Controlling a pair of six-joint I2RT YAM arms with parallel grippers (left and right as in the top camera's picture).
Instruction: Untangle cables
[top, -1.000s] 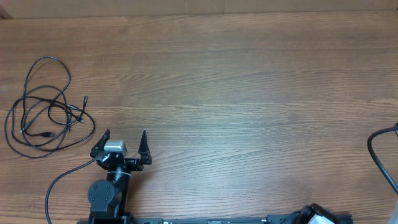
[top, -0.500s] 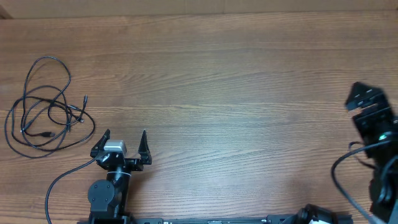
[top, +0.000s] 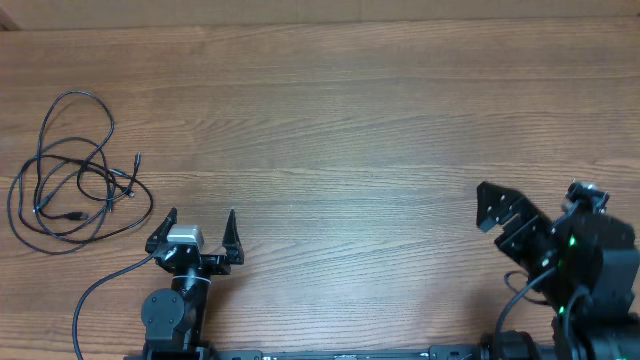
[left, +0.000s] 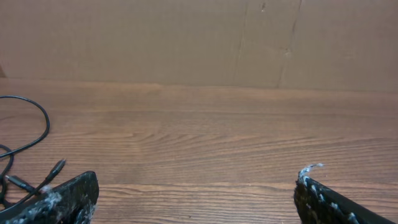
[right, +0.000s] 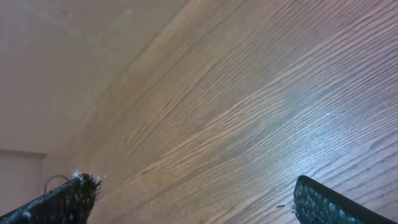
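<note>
The cables lie tangled at the left of the table, their long loop pointing to the far edge, I think. The left gripper and right gripper are spread wide, holding nothing.

Soft, even light; pale glare on the table in the tilted right-wrist view.

Right tool newly in view at lower right.
</note>
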